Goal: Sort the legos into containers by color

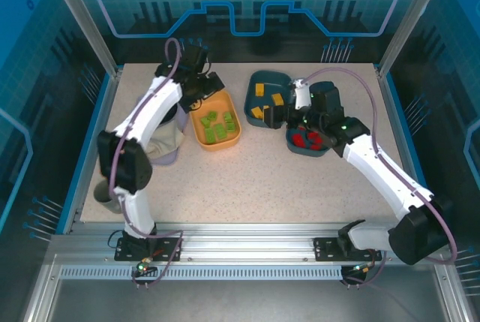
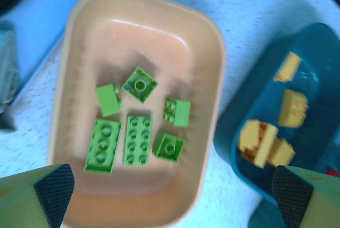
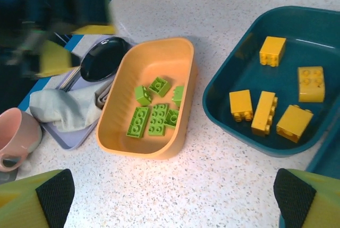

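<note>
Several green legos lie in the yellow-orange container, with my left gripper open and empty right above them. In the top view this gripper hangs over the far end of that container. Yellow legos lie in a teal container. Red legos lie in the second teal container. My right gripper hovers between the two teal containers, open with nothing in it. In the right wrist view its pads stand wide apart over bare tabletop.
Left of the yellow-orange container lies a lavender tray with a black bowl and a pale cloth. A pink mug stands near the table's left front. The speckled tabletop stretches in front of the containers.
</note>
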### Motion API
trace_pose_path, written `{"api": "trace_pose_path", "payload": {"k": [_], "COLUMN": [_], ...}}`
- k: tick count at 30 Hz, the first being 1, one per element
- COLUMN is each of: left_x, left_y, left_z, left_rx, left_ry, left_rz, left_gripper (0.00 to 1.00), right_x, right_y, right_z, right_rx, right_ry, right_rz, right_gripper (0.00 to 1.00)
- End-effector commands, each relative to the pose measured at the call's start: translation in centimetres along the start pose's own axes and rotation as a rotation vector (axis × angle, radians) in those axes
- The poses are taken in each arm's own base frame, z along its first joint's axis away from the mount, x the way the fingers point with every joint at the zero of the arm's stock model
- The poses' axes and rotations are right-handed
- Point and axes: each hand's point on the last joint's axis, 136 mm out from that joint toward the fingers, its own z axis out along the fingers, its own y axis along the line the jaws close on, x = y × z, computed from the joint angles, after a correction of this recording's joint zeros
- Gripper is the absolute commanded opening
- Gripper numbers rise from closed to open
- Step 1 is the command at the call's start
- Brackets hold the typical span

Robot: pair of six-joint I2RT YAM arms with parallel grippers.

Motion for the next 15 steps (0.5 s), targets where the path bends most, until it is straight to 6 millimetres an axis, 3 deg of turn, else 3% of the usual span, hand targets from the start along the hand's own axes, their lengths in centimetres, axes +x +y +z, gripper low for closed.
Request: {"api": "trace_pose_path", "payload": {"k": [1,5,9,12,15], "left_x": [2.0,4.2,3.4,3.5,4.1], "left_y": [0.8,4.4,11.7,14.1,16.5], "left_z": [-3.7,-6.5,-9.3,-9.4,-8.0], "left_rx": [0.002,-0.069,-0.327,-0.279,-0.252], "left_ry": [-0.067,-0.129,-0.305,-0.449,-0.551], "left_rz": [0.198,0.315,0.205,0.257,0.349], "left_gripper": [0.99,0.99,0.99,0.99,0.99], "right_x": [0.6,1.5,3.2,3.7,5.2], "right_y": [-2.5,-4.9,-9.7,-11.7,-14.4], "right_z": [-2.5,-4.8,-7.1,-7.5,-7.4], "right_rx": [0.156,0.311,0.578,0.64,0.741], "right_ry": [0.062,0.057,0.065,-0.033,-0.125], "right_rz": [0.022,0.005,0.087,0.027,-0.068], "right_gripper": [1.0,1.0,1.0,1.0,1.0]}}
